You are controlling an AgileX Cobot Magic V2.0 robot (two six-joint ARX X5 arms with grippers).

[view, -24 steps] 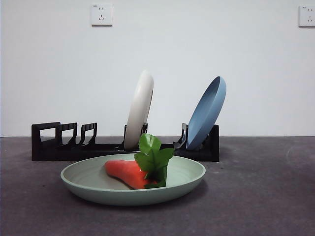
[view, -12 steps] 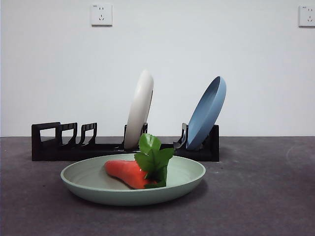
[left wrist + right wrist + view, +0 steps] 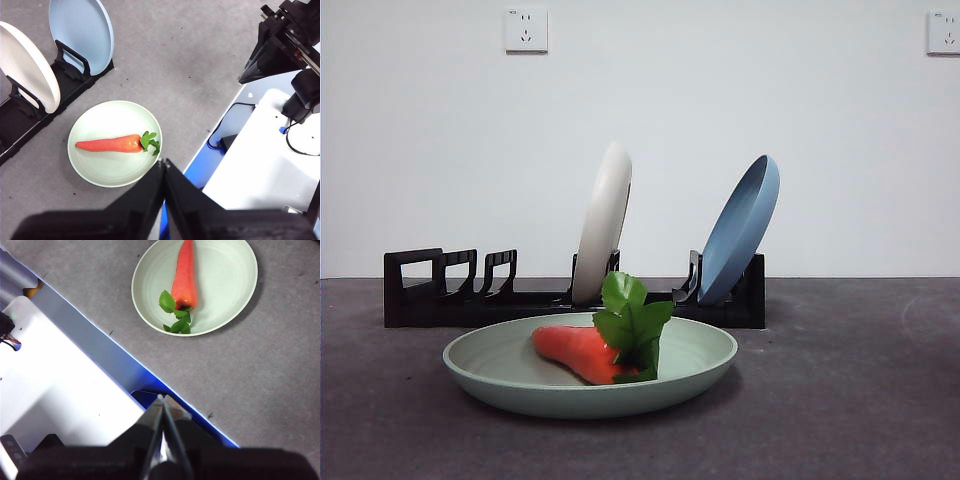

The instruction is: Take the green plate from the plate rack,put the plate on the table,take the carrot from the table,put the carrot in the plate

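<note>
On my front feed the green plate (image 3: 590,385) sits flat on the table (image 3: 840,400), just ahead of the plate rack (image 3: 570,300), and the carrot (image 3: 582,352) lies inside it, orange body pointing toward nine o'clock, leaves (image 3: 632,322) bunched at the three o'clock end and standing up above the rim. Behind it in the rack I see the cream-white plate (image 3: 604,222) leaning in a middle slot and the blue plate (image 3: 740,228) tilted at the three o'clock end; the slots at the nine o'clock end hold nothing. No arm shows on this feed. Over on my left wrist camera, the left gripper (image 3: 164,167) hangs high above the table edge, jaws pressed together on nothing, looking down at the green plate (image 3: 115,142) with the carrot (image 3: 107,144) across its middle, and the other arm (image 3: 285,45) is parked off to the side. My right wrist camera shows the right gripper (image 3: 162,405) likewise up high, jaws closed with nothing between them, and the carrot (image 3: 185,277) resting in the green plate (image 3: 225,280) below.
</note>
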